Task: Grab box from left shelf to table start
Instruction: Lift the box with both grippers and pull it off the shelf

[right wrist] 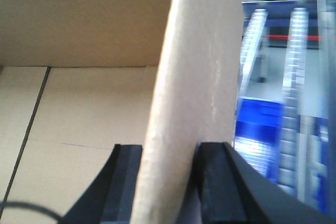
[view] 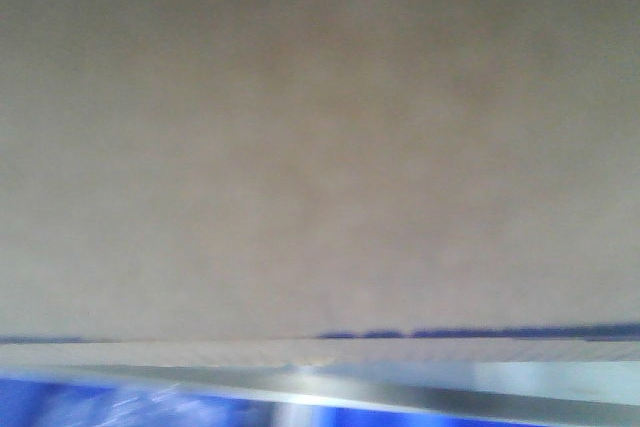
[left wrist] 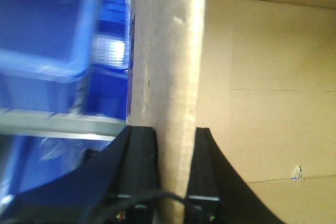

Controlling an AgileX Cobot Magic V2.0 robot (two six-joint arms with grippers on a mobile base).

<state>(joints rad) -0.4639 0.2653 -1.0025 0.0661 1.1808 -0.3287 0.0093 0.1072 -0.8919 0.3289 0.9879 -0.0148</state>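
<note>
Box (view: 320, 147): plain brown corrugated cardboard, by which the front view is almost filled; a thin dark line is seen along its lower edge. The top is open, and a bare interior with fold creases is shown in both wrist views. One upright wall (left wrist: 173, 77) is clamped by the left gripper (left wrist: 172, 132), and another wall (right wrist: 194, 103) by the right gripper (right wrist: 170, 148), one finger inside and one outside in each case.

Shelf (view: 420, 395): a silvery metal rail is seen just below the box, slightly tilted in the view. Contact between the two cannot be determined.
</note>
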